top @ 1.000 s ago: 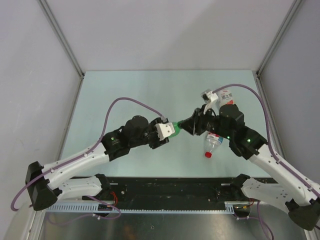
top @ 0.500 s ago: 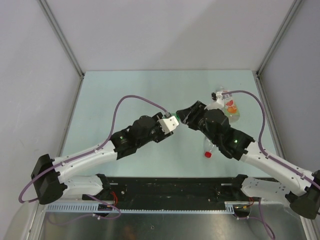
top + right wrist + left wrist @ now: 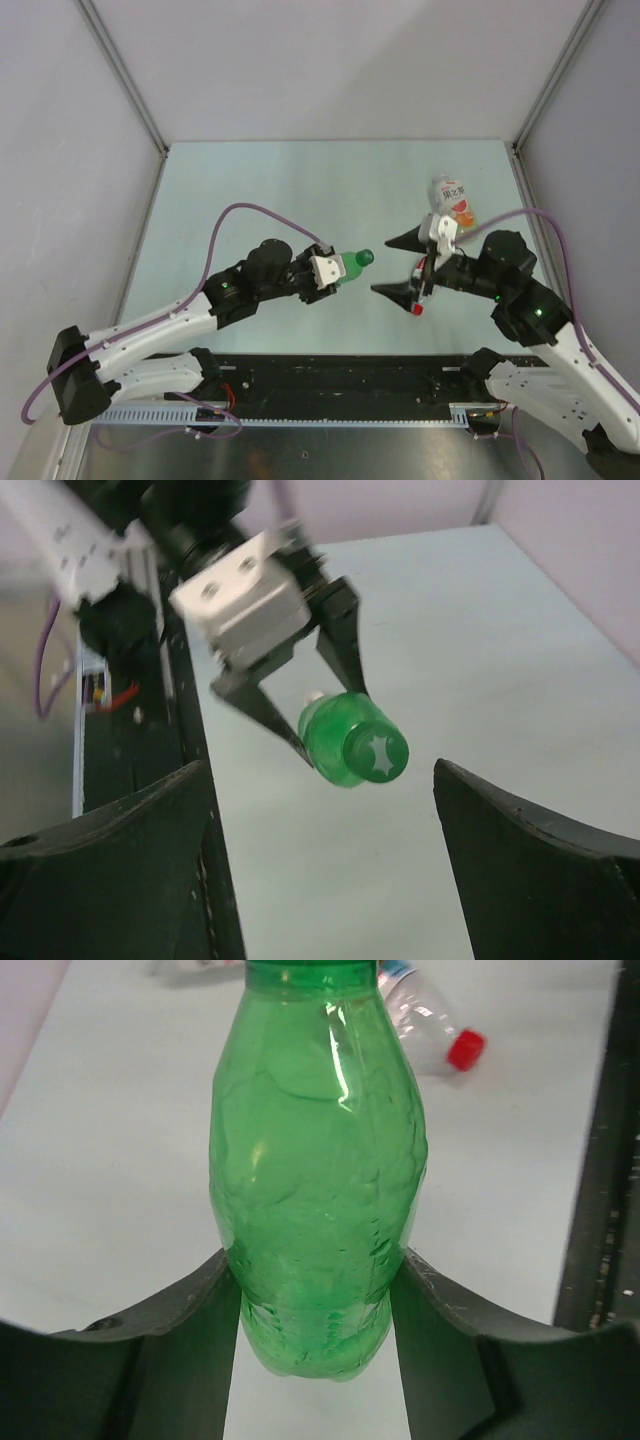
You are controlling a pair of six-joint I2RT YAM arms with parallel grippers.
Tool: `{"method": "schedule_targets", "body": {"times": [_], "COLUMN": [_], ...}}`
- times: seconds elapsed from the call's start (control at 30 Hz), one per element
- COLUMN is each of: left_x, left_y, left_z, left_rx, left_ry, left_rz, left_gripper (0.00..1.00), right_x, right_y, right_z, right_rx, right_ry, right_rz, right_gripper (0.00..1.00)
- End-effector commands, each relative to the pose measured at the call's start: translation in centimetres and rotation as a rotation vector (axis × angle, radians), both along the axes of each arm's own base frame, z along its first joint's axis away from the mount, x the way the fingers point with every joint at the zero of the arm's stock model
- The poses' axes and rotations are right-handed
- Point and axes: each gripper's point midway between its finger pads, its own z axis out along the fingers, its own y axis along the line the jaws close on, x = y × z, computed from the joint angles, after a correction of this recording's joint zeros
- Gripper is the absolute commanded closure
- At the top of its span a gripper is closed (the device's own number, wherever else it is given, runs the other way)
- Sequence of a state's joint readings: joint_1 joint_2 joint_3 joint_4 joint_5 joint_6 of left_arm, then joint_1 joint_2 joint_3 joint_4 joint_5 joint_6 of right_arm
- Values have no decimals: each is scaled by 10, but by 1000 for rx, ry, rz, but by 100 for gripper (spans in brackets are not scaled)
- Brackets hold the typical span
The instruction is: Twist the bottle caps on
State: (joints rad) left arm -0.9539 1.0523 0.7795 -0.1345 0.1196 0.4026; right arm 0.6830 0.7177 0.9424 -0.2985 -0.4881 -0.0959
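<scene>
Left gripper: the left gripper (image 3: 343, 266) was clamped on the lower body of the green bottle (image 3: 352, 262), one finger on each side, as the left wrist view showed.
Green bottle: held off the desk (image 3: 250, 190) near its middle, lying roughly level, its neck pointing toward the right arm.
Green cap: the green cap (image 3: 377, 753) sat on the bottle's mouth, facing the right wrist camera; how tightly it was screwed on could not be told.
Right gripper: the right gripper (image 3: 385, 266) was spread wide and grasped nothing, its two fingers standing clear of the cap, one on each side of the bottle's line.
Slim clear bottle: the slim clear bottle (image 3: 420, 1015) lay on its side on the desk, partly under the right gripper in the top view, with the red cap (image 3: 416, 309) on its near end.
Wider clear bottle: the wider clear bottle (image 3: 455, 205) lay on the desk beyond the right arm, apart from the others.
</scene>
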Motion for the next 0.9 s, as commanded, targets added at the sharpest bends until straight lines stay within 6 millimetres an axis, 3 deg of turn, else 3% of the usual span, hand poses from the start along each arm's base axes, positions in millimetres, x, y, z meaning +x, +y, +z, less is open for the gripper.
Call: {"method": "schedule_targets", "body": {"times": [0.0,0.3,0.73,0.87], "left_x": [-38,-45,-46,-45], "left_y": [-9,-10,-9,-9], "left_z": [11,15,22,21], "left_rx": [-43,-40,-52,-51], "left_ry": [12,31,14,18], "left_rz": [-222,-259,-266,-259], "left_gripper": [100,100,100,100], "right_x": [-44,-41,-27,-24], "right_y": [-6,1,17,19], "right_z": [-19,-17,-37,-41], "right_rx": [-153,-150,-209,-218], "right_ry": [-261,-302,-243,-219], "right_rz": [274,293,278,270], "right_gripper": [4,10,26,46]}}
